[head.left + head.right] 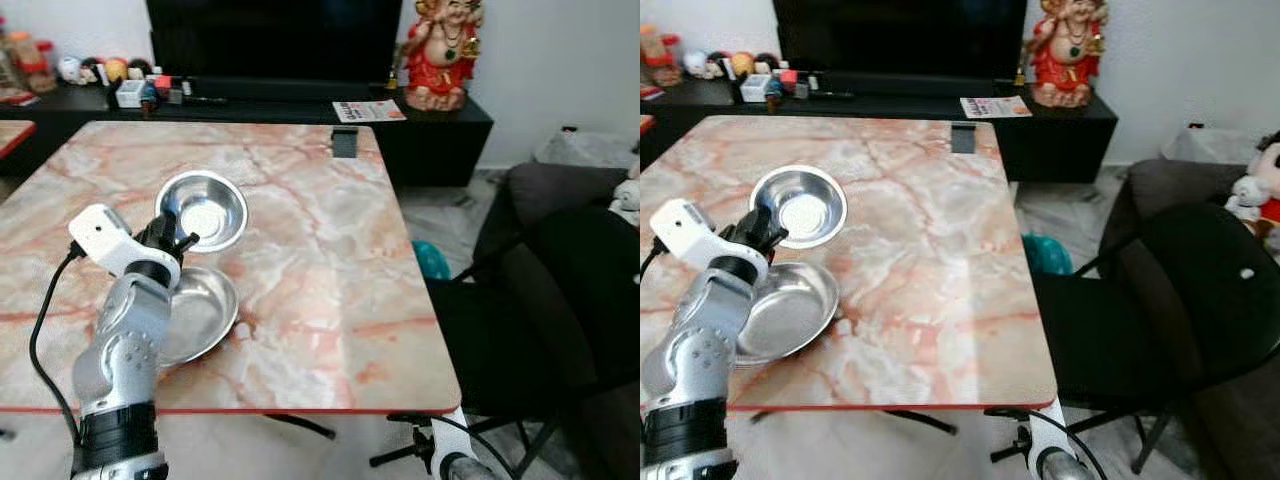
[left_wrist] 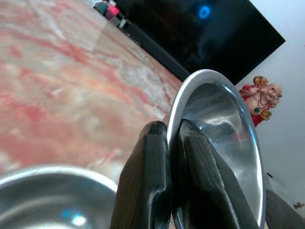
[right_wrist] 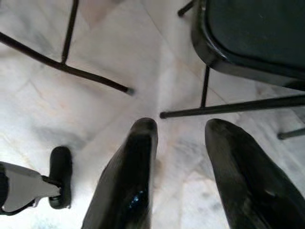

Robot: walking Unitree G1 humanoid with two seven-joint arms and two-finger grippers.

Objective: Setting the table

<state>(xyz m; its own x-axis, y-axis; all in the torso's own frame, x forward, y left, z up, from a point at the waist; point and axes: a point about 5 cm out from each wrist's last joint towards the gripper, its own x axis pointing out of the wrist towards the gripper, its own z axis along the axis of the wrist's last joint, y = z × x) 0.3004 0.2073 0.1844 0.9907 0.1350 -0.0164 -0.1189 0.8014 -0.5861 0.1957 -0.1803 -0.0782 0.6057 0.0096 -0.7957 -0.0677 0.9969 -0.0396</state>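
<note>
A small steel bowl [image 1: 203, 208] is held tilted well above the marble table [image 1: 300, 230], its near rim pinched by my left gripper [image 1: 178, 238], which is shut on it. In the left wrist view the two black fingers [image 2: 157, 181] clamp the bowl's rim [image 2: 214, 129]. A second, shallower steel bowl [image 1: 200, 312] rests on the table right below and in front of the held one, partly hidden by my left arm. My right gripper [image 3: 178, 126] hangs open well above the floor, beside the chair.
A black chair [image 1: 530, 320] stands close to the table's right edge. Behind the table is a dark TV cabinet [image 1: 430, 125] with a red figurine [image 1: 440, 50], a leaflet [image 1: 368, 110] and small items. A small dark object [image 1: 344, 141] lies at the table's far edge.
</note>
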